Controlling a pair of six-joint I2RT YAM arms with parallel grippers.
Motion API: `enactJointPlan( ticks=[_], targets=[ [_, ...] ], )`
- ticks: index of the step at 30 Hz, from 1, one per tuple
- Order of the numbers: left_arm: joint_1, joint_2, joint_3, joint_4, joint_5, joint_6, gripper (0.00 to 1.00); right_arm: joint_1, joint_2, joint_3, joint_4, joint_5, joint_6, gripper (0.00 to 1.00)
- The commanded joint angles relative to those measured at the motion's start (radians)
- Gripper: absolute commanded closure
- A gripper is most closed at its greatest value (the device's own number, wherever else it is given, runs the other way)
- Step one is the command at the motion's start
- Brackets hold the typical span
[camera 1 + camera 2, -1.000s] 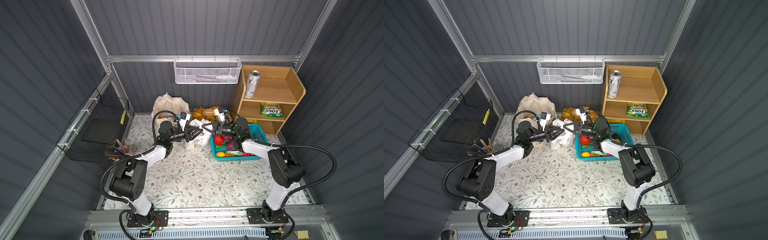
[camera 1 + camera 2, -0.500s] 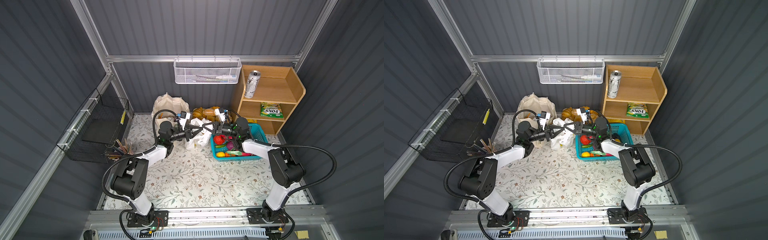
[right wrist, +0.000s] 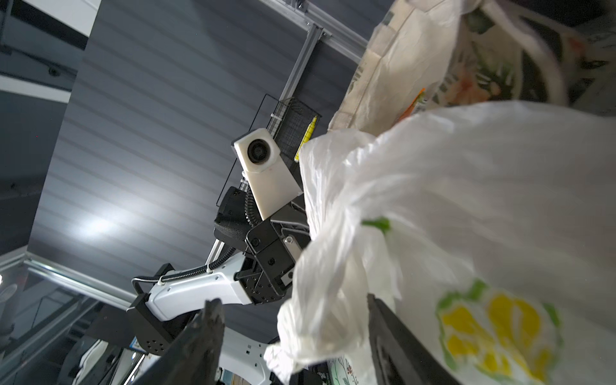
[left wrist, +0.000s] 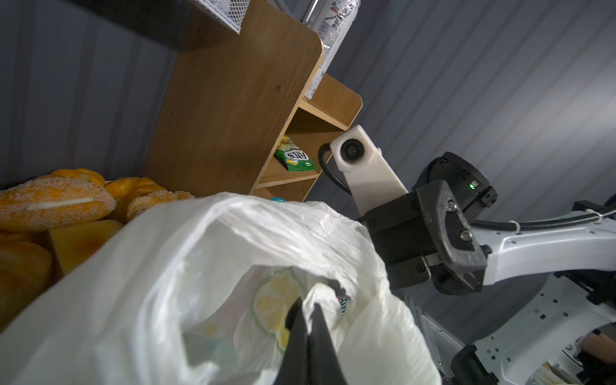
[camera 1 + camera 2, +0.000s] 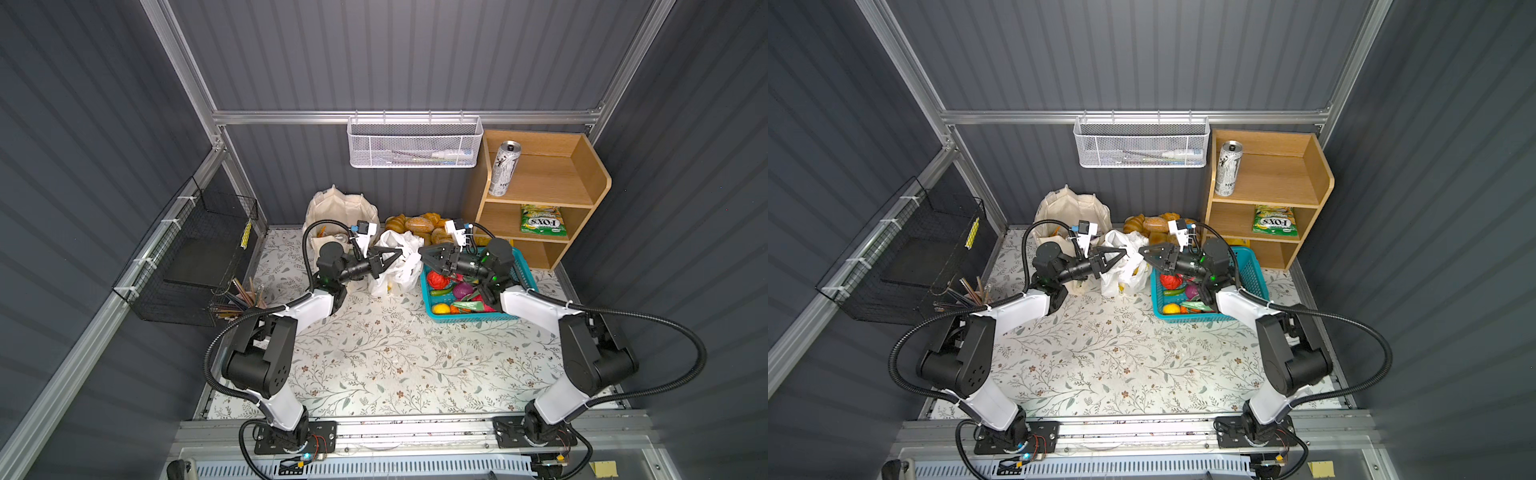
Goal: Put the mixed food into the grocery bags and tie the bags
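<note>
Plastic film, thin and slippery, is all the left pincer (image 4: 307, 305) has clenched: a fold at the mouth of the lemon-print carrier bag (image 5: 395, 266), which stands between it and the right pincer (image 3: 291, 305). That one is released, a flap of bag hanging between its spread jaws. A one-sided pull could tear the film or tip the bag. A careless close could pinch the mouth shut while the drink can (image 5: 503, 168) and FOX'S pouch (image 5: 542, 221) sit on the shelf (image 5: 592, 174) beyond the right pincer.

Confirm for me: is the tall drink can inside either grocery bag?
No, the drink can stands upright on the top level of the wooden shelf unit.
</note>
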State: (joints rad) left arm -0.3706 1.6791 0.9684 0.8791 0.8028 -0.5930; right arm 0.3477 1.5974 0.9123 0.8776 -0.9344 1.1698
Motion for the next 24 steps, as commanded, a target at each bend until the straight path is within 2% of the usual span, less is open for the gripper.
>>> enactJointPlan(
  ticks=[1, 6, 10, 24],
  targets=[
    [0.002, -0.052, 0.005, -0.07, -0.057, 0.063, 1.0, -0.011, -0.077, -0.065, -0.097, 0.035, -0.01, 0.29],
    [0.001, -0.07, 0.003, -0.111, -0.092, 0.09, 1.0, 0.01, -0.154, -0.14, -0.173, 0.072, -0.01, 0.3],
    [0.001, -0.076, 0.006, -0.116, -0.099, 0.089, 1.0, 0.063, -0.173, -0.133, -0.2, 0.088, -0.011, 0.32],
    [-0.001, -0.085, 0.008, -0.146, -0.092, 0.109, 1.0, 0.172, -0.059, 0.027, -0.215, 0.091, -0.011, 0.38]
  ],
)
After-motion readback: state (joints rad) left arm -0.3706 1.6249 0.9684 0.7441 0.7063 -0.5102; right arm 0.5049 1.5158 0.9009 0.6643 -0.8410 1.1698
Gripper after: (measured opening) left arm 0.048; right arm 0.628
